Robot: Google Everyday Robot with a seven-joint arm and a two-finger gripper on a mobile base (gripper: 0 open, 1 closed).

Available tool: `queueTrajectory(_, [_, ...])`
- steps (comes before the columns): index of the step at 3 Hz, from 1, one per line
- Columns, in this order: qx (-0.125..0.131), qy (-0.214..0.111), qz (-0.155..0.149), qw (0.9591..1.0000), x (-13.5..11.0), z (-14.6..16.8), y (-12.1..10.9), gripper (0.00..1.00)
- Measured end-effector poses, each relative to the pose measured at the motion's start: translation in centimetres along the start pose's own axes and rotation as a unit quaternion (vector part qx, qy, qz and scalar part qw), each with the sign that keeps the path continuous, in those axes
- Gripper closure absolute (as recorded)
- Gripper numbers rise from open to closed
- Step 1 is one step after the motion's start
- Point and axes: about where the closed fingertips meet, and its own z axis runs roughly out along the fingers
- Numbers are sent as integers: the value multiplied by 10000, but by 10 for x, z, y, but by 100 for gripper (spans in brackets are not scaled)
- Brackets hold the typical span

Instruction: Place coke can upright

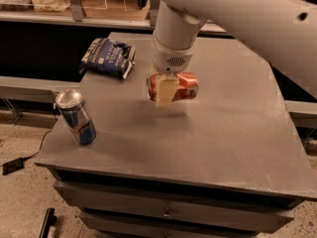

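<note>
At the grey table (225, 133), the robot's white arm (237, 14) reaches down from above, its gripper (167, 87) poised over the middle of the tabletop. The jaws are closed across the body of the coke can (184, 87), one pale finger (165, 91) crossing the near face and the other hidden behind. The can lies sideways in that grip, its long axis running left to right. A soft shadow on the surface below suggests it hangs just clear of the table rather than resting on it. Which end carries the silver top cannot be made out from here.

A taller blue and silver can (77, 117) stands near the front left corner, well apart from the gripper. A dark blue snack bag (108, 57) lies at the back left.

The step in hand looks to be lifting the can, still level, off the table. After that, the wrist would roll the can a quarter turn so that its base faces the table. It would then come down slowly over the bare patch beneath it. The fingers should let go only once the base sits flat, since a dented can released at a tilt is likely to tip or roll
</note>
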Motion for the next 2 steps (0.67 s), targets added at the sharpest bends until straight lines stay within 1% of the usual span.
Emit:
queueTrajectory(1, [122, -143, 136, 9997, 9, -31, 2, 100])
queueTrajectory(2, [135, -159, 141, 9997, 9, -33, 2, 100])
